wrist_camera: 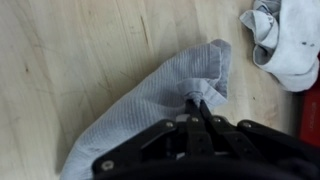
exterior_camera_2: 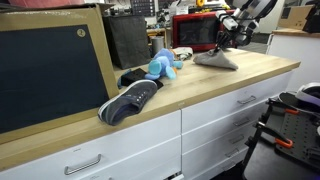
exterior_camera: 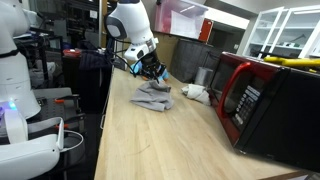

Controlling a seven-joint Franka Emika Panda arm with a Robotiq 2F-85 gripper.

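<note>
A grey cloth (wrist_camera: 160,95) lies crumpled on the light wooden countertop (wrist_camera: 70,60). In the wrist view my gripper (wrist_camera: 197,98) comes in from the bottom, its two fingers pressed together with a fold of the grey cloth pinched between the tips. In both exterior views the gripper (exterior_camera: 153,72) (exterior_camera_2: 228,40) stands right over the grey cloth (exterior_camera: 153,97) (exterior_camera_2: 216,60), which hangs slightly up toward it.
A white crumpled cloth (wrist_camera: 285,40) (exterior_camera: 196,93) lies close beside the grey one. A red microwave (exterior_camera: 262,100) (exterior_camera_2: 195,32) stands on the counter behind. A dark shoe (exterior_camera_2: 130,100) and a blue plush toy (exterior_camera_2: 160,66) lie further along the counter.
</note>
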